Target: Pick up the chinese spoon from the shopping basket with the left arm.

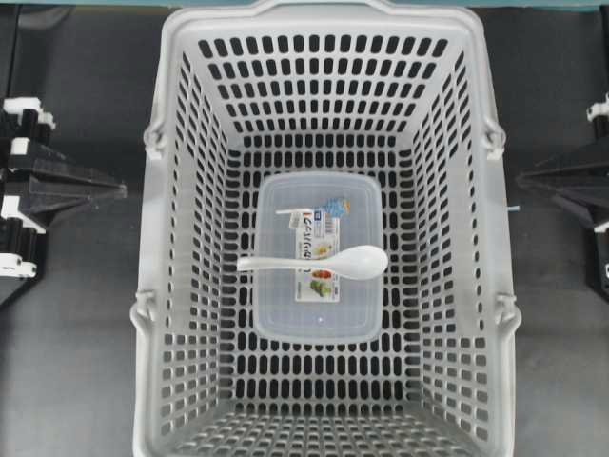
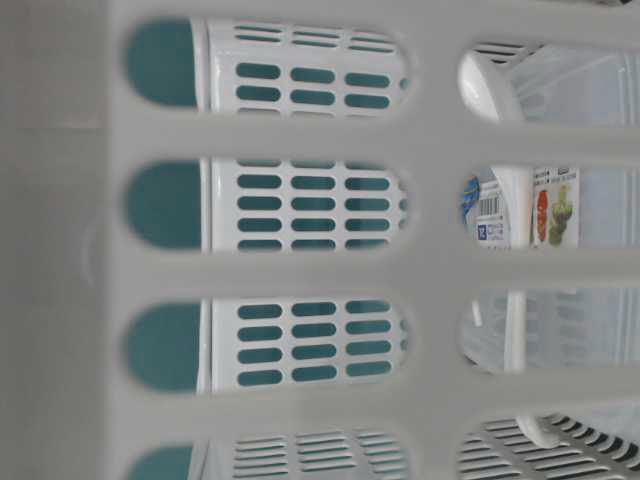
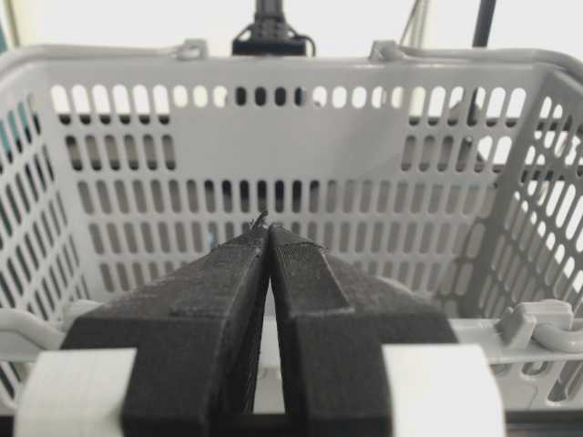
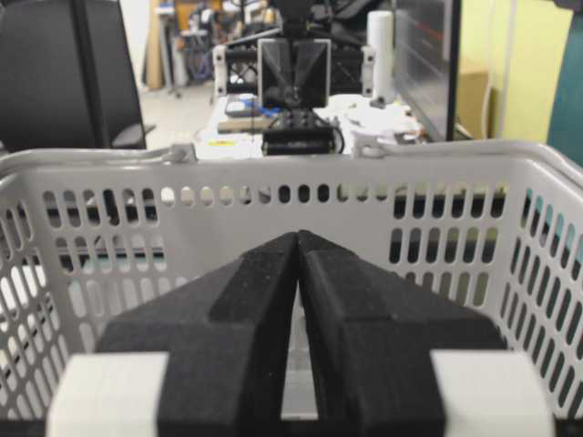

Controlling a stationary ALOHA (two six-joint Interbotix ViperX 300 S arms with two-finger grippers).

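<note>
The white chinese spoon (image 1: 352,261) lies on the clear lidded container (image 1: 285,314) in the middle of the grey shopping basket (image 1: 314,19), bowl to the right, handle pointing left. Through the wall slots of the table-level view, the spoon (image 2: 488,90) shows on the labelled lid. My left gripper (image 1: 122,190) is shut and empty outside the basket's left wall. In the left wrist view it (image 3: 267,229) points at the basket (image 3: 291,137) from outside the rim. My right gripper (image 1: 521,179) is shut and empty outside the right wall, and it (image 4: 298,237) faces the basket (image 4: 273,164).
The basket's tall slotted walls stand between both grippers and the spoon. Handle hinges (image 1: 152,141) stick out on the rim at both sides. The dark table (image 1: 67,362) lies around the basket. The table-level view is filled by the basket wall (image 2: 300,270).
</note>
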